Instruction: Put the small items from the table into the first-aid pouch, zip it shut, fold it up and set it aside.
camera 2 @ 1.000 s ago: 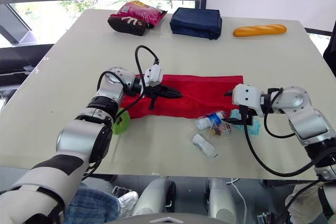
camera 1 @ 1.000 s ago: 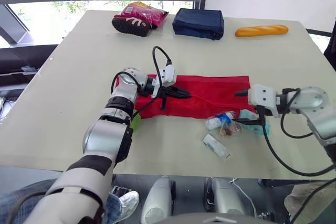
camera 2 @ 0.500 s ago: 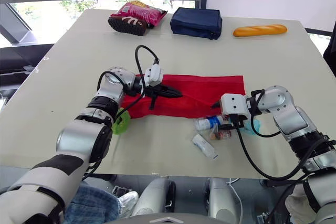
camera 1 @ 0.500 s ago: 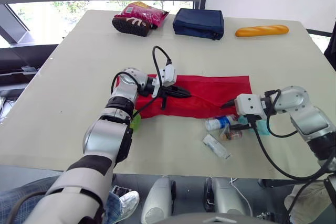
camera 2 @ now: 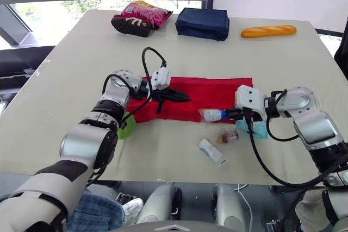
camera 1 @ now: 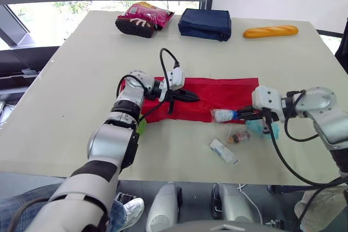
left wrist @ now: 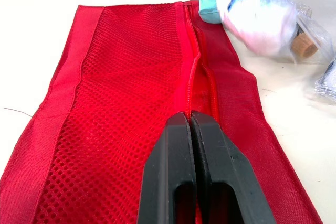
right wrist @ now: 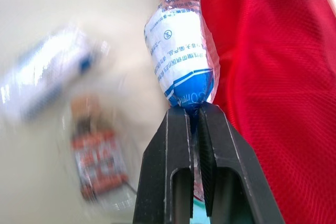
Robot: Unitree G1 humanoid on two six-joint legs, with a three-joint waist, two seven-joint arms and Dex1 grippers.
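Note:
The red first-aid pouch (camera 1: 228,95) lies flat in the middle of the table, mesh side up, its zip (left wrist: 195,66) partly parted. My left gripper (camera 1: 191,98) is shut on the pouch's fabric at the zip line, near its middle. My right gripper (camera 1: 240,114) is shut on the wrapper end of a white and blue bandage roll (right wrist: 177,51), holding it just above the pouch's near edge. On the table in front lie a clear packet with a brown item (camera 1: 238,137), a white tube packet (camera 1: 223,151) and a teal item (camera 1: 267,129).
At the far edge sit a navy bag (camera 1: 205,24), a pink snack bag (camera 1: 144,18) and a bread loaf (camera 1: 270,31). A green item (camera 1: 141,127) lies by my left forearm. The table's near edge runs close below the loose packets.
My right gripper closed on the bandage roll and carried it up off the table toward the pouch's near edge. The left gripper stayed where it was.

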